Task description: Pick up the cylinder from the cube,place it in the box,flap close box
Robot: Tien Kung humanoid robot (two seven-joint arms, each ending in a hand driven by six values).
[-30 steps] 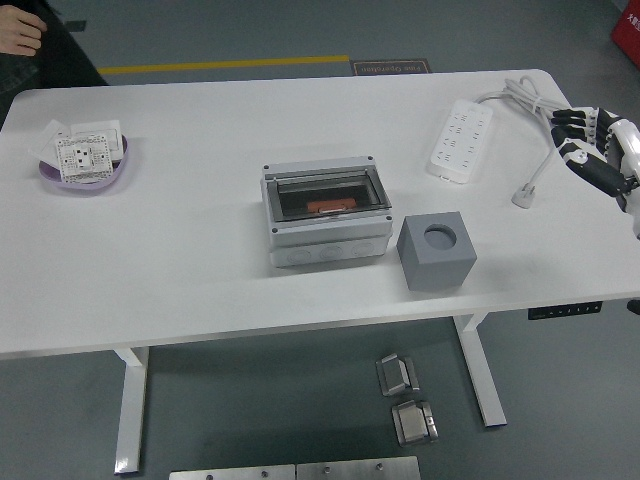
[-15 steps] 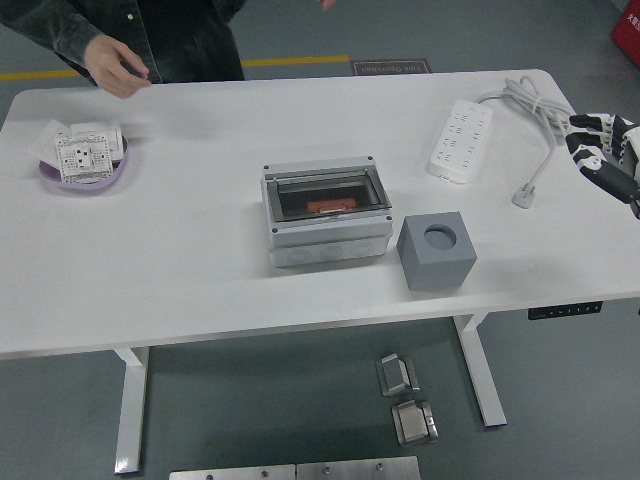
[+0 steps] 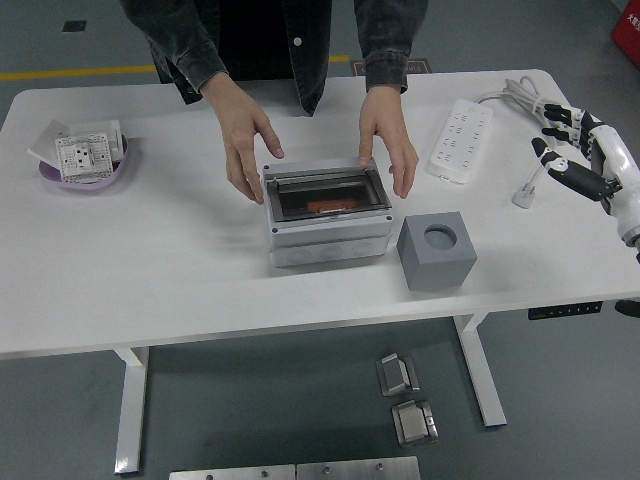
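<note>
Orange, the cylinder (image 3: 322,206) already lies lengthwise inside the box (image 3: 326,213), whose sides a person's hands (image 3: 245,135) flank, well to the left of my right hand (image 3: 572,150), which hovers empty, fingers spread, beyond the grey cube (image 3: 437,250).

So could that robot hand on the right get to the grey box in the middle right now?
Probably not cleanly. The right hand hangs open at the table's right edge, while a person's hands are spread over the box. The grey cube also sits just right of the box.
</note>
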